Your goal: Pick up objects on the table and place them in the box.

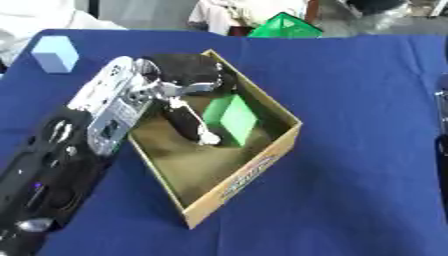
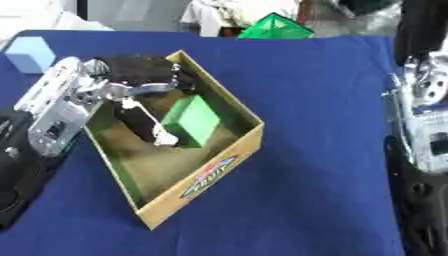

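Note:
An open cardboard box sits askew in the middle of the blue table. A green block lies inside it toward the far right wall. My left hand reaches over the box's far corner from the left. One black finger with a pale tip stretches down along the block's left side, touching or nearly touching it, without curling round it. A light blue cube stands on the table at the far left. My right hand shows as a dark shape at the right edge, above its silver wrist.
A green pyramid-shaped object stands at the table's far edge. My right forearm runs along the right side. Blue cloth stretches in front of and to the right of the box.

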Motion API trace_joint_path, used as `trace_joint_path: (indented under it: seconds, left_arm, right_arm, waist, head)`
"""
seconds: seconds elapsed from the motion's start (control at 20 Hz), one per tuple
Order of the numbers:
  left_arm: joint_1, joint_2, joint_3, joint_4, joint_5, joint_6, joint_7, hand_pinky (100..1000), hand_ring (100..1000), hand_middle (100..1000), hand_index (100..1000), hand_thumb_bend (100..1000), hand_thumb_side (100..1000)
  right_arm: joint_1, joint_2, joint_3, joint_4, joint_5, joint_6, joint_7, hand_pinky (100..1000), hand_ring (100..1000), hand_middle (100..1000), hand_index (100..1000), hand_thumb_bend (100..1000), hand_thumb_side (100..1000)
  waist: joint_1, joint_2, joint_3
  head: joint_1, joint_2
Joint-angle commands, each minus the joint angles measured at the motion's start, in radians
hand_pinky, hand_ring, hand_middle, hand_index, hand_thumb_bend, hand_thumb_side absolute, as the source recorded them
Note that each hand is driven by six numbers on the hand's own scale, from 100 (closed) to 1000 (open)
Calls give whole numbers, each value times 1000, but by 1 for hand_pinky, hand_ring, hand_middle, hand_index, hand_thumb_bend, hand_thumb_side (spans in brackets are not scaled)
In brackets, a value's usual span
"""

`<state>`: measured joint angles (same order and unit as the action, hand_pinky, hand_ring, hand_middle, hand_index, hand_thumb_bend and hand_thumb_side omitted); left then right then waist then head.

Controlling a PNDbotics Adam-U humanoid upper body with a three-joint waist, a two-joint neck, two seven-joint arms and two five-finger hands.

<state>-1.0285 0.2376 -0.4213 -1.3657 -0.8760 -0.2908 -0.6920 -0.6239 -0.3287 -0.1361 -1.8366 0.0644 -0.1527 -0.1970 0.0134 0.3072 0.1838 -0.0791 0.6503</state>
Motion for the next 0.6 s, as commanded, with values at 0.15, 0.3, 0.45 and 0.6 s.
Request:
trace_joint_path:
  seconds: [0.15,0.3,0.45,0.6]
  left_arm:
    - [-12,15,18,-19,-38,1,25,775,827,813,922,642,580]
    - [-17,24,27,-33,-33,-9,31,786,839,818,924,635,549]
    - [-20,32,34,-46,-24,-14,31,783,839,814,922,636,521]
    - [-21,43,49,-62,-2,-8,44,768,827,799,913,562,507]
  right_arm:
    - [-9,-9,-10,-25,-4,3,-1,824,837,620,857,197,1000]
    - [-7,-8,-10,-26,-4,4,-2,825,837,621,857,197,1000]
    - [-6,-6,-11,-27,-4,4,-2,825,837,621,857,197,1000]
    - [-5,-6,-12,-28,-4,4,-4,824,837,621,856,198,1000]
  waist:
    - [-1,-26,0]
    - [0,-28,1]
    - [0,-29,1]
    - [0,-31,0]
  head:
    - [0,-4]
    - [2,-4]
    - [4,-7]
    - [4,-10]
